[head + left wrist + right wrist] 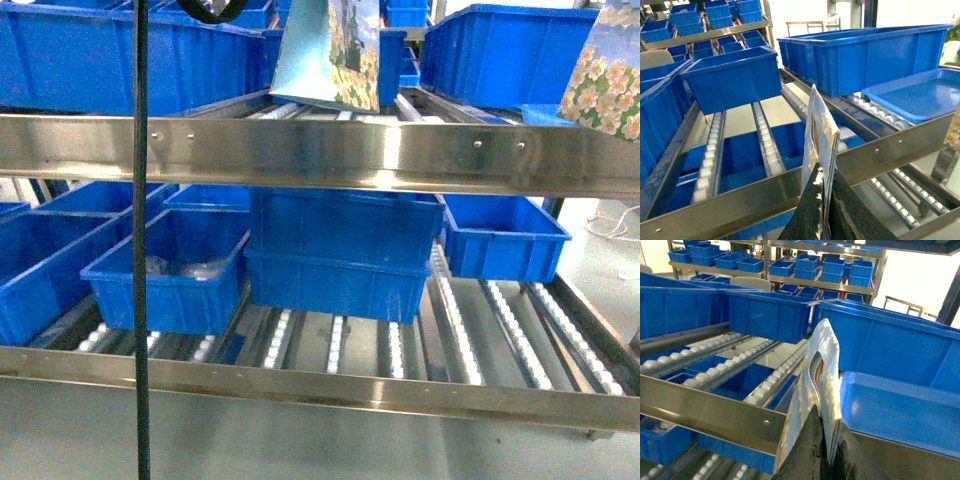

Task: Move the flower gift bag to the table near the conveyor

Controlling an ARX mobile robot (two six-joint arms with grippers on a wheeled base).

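Two flower gift bags show in the head view. One hangs tilted above the conveyor's upper steel rail; the other sits at the top right edge. In the left wrist view my left gripper is shut on the top edge of a gift bag, held edge-on above the front rail. My right gripper is likewise shut on a gift bag by its handle cut-out. Neither gripper shows in the head view. The table is out of view.
Blue plastic bins stand on both conveyor levels, with white roller lanes between them. A shallow blue tray lies right of the right-hand bag. A black cable hangs down the left of the head view.
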